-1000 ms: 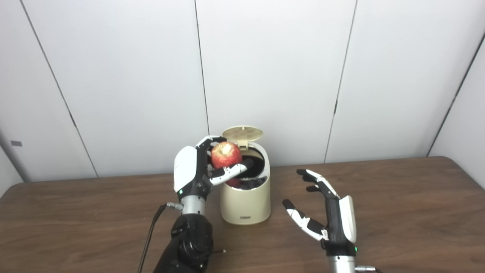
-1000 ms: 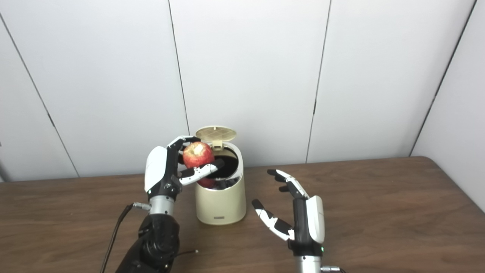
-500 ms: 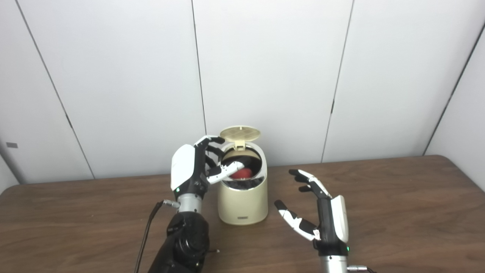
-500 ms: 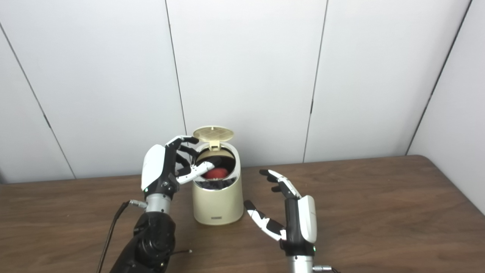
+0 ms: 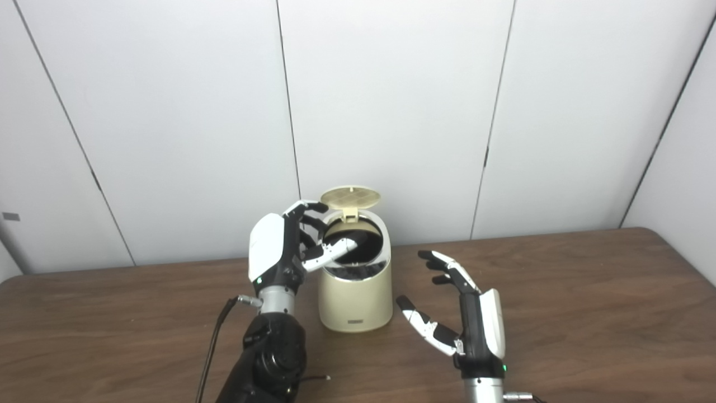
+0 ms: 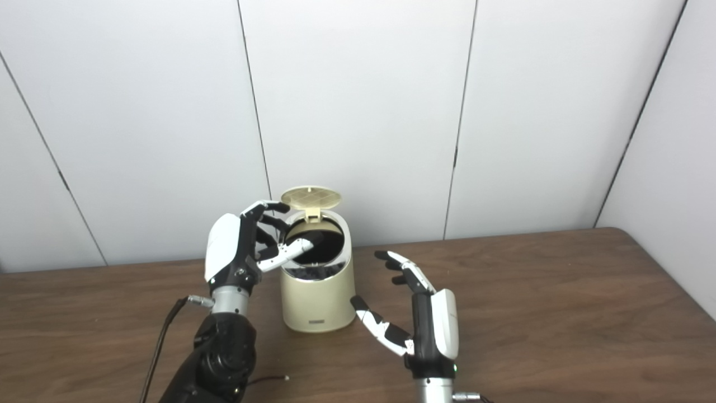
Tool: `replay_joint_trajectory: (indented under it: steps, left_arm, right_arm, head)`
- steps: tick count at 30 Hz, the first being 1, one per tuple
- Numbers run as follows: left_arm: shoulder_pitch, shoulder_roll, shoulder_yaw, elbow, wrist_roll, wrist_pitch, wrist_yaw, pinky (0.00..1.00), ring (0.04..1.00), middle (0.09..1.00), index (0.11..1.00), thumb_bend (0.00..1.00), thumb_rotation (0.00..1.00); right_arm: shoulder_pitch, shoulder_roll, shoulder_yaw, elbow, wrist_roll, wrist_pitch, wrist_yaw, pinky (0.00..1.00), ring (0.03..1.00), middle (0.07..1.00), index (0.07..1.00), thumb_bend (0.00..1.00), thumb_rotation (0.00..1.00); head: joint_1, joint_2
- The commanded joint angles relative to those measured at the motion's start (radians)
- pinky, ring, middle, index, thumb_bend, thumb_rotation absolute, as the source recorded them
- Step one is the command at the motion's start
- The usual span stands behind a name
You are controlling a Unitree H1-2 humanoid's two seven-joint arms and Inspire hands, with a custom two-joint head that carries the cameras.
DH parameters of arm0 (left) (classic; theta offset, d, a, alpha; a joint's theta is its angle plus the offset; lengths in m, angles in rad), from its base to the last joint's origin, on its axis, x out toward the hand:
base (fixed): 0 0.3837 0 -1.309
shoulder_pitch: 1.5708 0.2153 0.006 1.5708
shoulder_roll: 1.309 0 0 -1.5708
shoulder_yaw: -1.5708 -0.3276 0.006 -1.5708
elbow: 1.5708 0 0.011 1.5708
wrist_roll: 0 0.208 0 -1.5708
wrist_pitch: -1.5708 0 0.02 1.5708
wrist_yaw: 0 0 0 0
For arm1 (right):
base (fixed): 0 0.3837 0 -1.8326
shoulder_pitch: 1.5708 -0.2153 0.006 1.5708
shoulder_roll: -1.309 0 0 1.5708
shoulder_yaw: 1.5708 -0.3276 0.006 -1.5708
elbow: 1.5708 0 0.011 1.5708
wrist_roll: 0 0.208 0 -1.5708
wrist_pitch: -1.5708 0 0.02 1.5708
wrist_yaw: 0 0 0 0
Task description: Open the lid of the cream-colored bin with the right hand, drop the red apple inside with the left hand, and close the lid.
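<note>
The cream-colored bin (image 5: 354, 299) stands on the brown table (image 5: 587, 313) with its round lid (image 5: 350, 196) tipped up at the back. Its dark opening (image 5: 358, 250) shows no apple; the red apple is out of sight. My left hand (image 5: 279, 249) hovers at the bin's left rim, open, fingers spread, thumb reaching over the opening. My right hand (image 5: 467, 316) stands upright to the right of the bin, open and apart from it, holding nothing.
A black cable (image 5: 212, 341) trails from the left wrist across the table toward the front edge. White wall panels (image 5: 391, 112) rise close behind the bin. The table's right edge (image 5: 693, 263) lies far to the right.
The left hand let go of the red apple, which dropped into the bin and is now out of sight. The whole picture shifted slightly left; the right hand hardly moved.
</note>
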Motion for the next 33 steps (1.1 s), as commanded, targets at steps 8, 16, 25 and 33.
replay_joint_trajectory:
  steps: [8, 16, 25, 33]
  left_arm:
    - [0.120, -0.009, 0.067, -0.138, -0.187, -0.044, -0.139, 0.48, 0.597, 0.692, 0.728, 1.00, 0.48]
    - [0.219, -0.006, 0.158, -0.287, -0.507, -0.120, -0.308, 0.58, 0.654, 0.642, 0.677, 1.00, 0.26]
    - [0.262, 0.002, 0.262, -0.287, -0.592, -0.357, -0.299, 0.73, 0.733, 0.694, 0.707, 0.63, 0.57]
    - [0.264, 0.015, 0.317, -0.260, -0.685, -0.483, -0.333, 0.70, 0.749, 0.751, 0.751, 0.37, 0.74]
  right_arm:
    - [0.018, 0.013, -0.003, 0.006, 0.004, -0.012, -0.010, 0.61, 0.726, 0.757, 0.724, 0.32, 0.29]
    - [0.012, -0.001, -0.011, 0.028, 0.007, -0.026, -0.013, 0.60, 0.722, 0.753, 0.719, 0.31, 0.26]
    - [0.013, -0.007, -0.013, 0.042, 0.028, -0.035, -0.004, 0.61, 0.730, 0.756, 0.720, 0.31, 0.26]
    - [0.008, -0.038, -0.017, 0.053, 0.019, -0.058, -0.010, 0.61, 0.730, 0.764, 0.740, 0.30, 0.26]
  head:
    - [0.011, -0.001]
    - [0.027, -0.009]
    - [0.036, -0.016]
    - [0.048, -0.020]
